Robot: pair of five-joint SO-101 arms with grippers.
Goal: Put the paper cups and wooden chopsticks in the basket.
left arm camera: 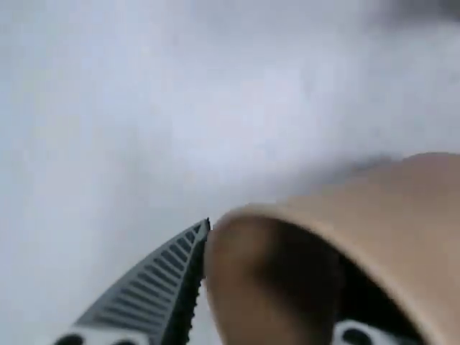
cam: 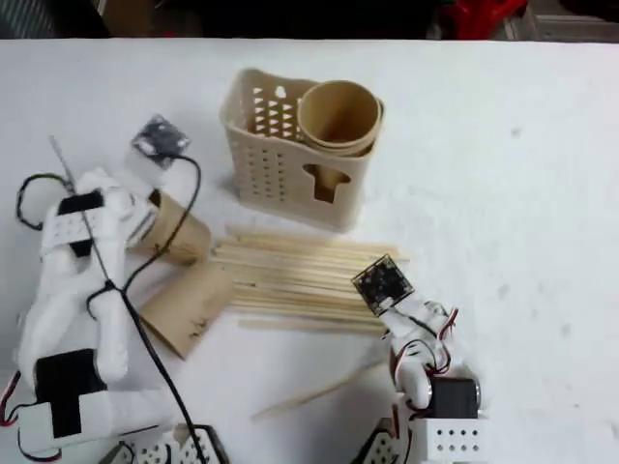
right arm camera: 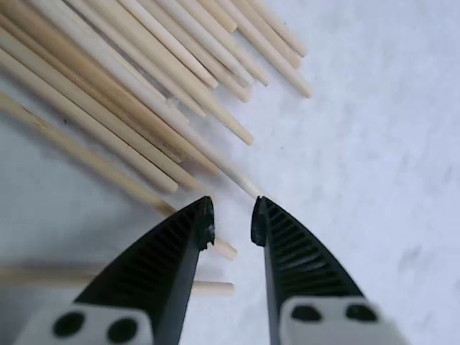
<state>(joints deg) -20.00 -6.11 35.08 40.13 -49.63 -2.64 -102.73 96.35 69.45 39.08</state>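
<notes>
Paper cup (cam: 184, 237) at eight o'clock of basket (cam: 266, 179) | left gripper (cam: 152, 217) seemingly clamped on it | right gripper (right arm camera: 231, 224) parted over chopsticks (right arm camera: 136, 100) | lift above rim, lower upright into stacked cups (cam: 338, 116)

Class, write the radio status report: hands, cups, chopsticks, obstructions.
Left hand shut on paper cup. Right hand open above chopsticks. Basket holds cups; another cup lies beside chopsticks. Nothing blocks basket.

Cream perforated basket (cam: 271, 179), tan paper cup (cam: 180, 232)
</notes>
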